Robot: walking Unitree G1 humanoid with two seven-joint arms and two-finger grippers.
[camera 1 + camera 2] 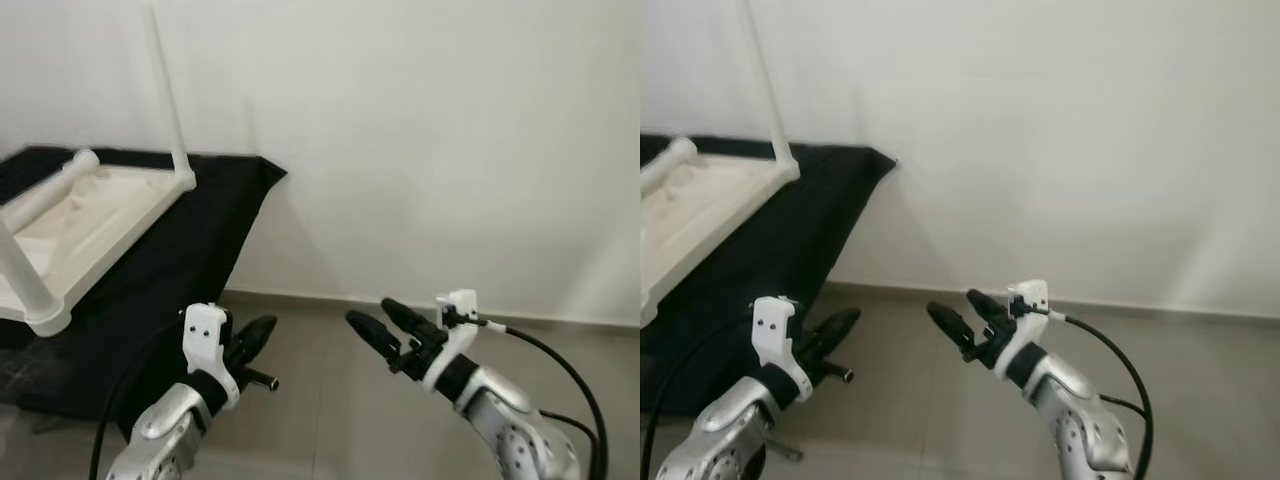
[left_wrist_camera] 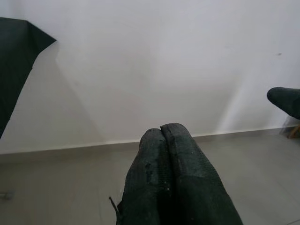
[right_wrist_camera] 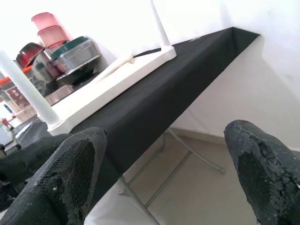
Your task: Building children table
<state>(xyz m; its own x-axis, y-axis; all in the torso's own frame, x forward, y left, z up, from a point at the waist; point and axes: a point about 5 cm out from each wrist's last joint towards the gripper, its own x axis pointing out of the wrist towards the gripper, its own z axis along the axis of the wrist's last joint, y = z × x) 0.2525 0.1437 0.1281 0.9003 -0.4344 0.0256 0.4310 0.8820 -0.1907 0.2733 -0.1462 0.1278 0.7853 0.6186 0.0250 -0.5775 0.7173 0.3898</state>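
White plastic children's table (image 1: 85,215) lies upside down on the black-draped tabletop (image 1: 200,235), off to the robot's left against the white wall. Two legs already stand in their corner sockets: far-corner leg (image 1: 166,90) upright, near-corner leg (image 1: 22,268) at the front. One loose leg (image 1: 50,190) lies across the underside, resting on the frame.

Left claw (image 1: 258,335) is pressed together, holding nothing, hovering low over the tiled floor (image 1: 330,400) beside the tabletop's drape. Right claw (image 1: 380,320) is spread, empty, out in front, well apart from the table.

Handling guess: moulded plastic, so light and stiff, but smooth and likely slippery under the black pads. The loose leg is round and could roll; best pinched across mid-shaft, then pushed end-first into an open socket. Fitted legs look friction-held only, so a sideways knock could tip them. Stacked containers (image 3: 56,44) sit beyond the table at the far end.
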